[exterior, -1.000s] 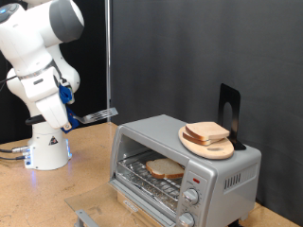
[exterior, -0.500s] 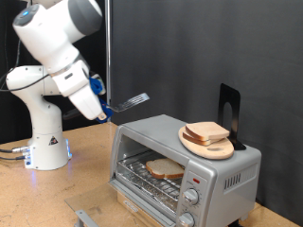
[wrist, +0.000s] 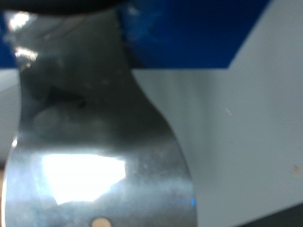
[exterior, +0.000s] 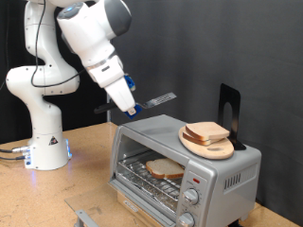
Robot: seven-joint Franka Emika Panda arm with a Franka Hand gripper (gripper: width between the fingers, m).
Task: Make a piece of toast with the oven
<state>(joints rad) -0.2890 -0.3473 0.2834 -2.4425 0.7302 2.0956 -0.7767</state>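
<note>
Although the oven (exterior: pixel 185 165) stood with its door open and one piece of toast (exterior: pixel 165 169) already lay on the wire rack inside, the door had not yet been shut, so the toasting appeared not yet begun. More slices sat on the round wooden board (exterior: pixel 207 141) atop the oven. Above its roof, the gripper (exterior: pixel 131 104) carried a flat metal spatula (exterior: pixel 159 98), though I could not tell how wide the fingers stood.
</note>
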